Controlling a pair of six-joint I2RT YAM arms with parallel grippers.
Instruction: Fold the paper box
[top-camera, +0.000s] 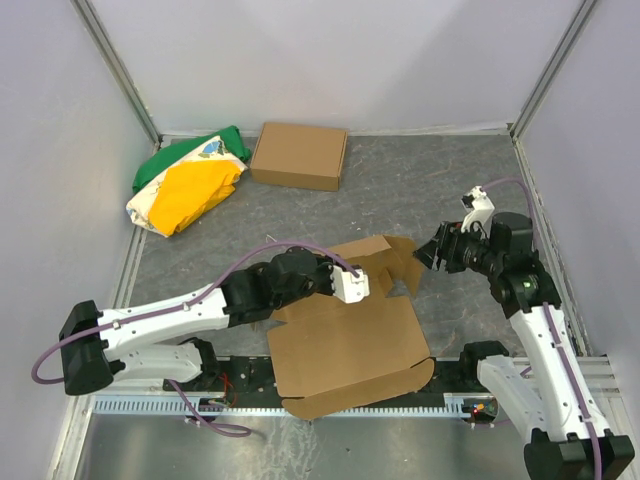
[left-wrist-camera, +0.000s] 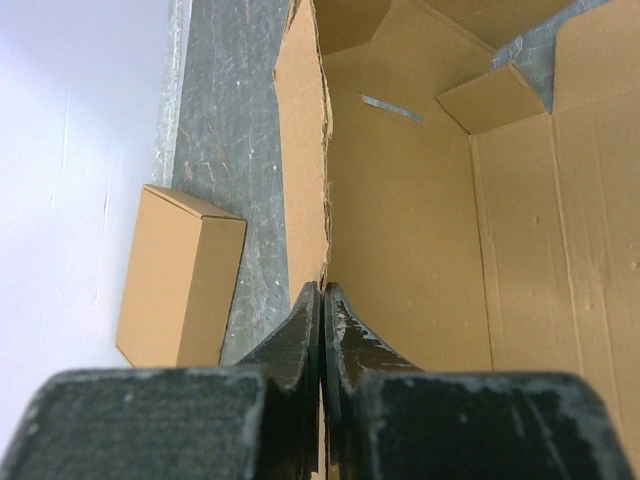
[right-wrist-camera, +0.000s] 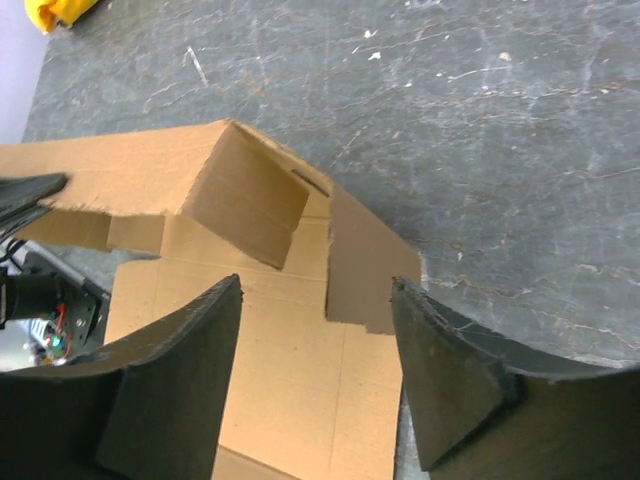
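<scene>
Lying half folded in the lower middle of the top view, the paper box (top-camera: 350, 340), its big flat panel reaching down to the bottom edge of the table (top-camera: 420, 190); pinching one raised side wall of it with the left claw (top-camera: 362, 282), fingers (left-wrist-camera: 300, 330) pressing tight together on the cardboard edge; hovering at the right of the frame with the right claw (top-camera: 432, 255), jaws standing wide, gripping nothing, close to a raised corner flap; sitting closed at the upper middle, the other brown box (top-camera: 299, 155); lying just beside it at the upper left, the green, yellow and white bag (top-camera: 190, 180).
</scene>
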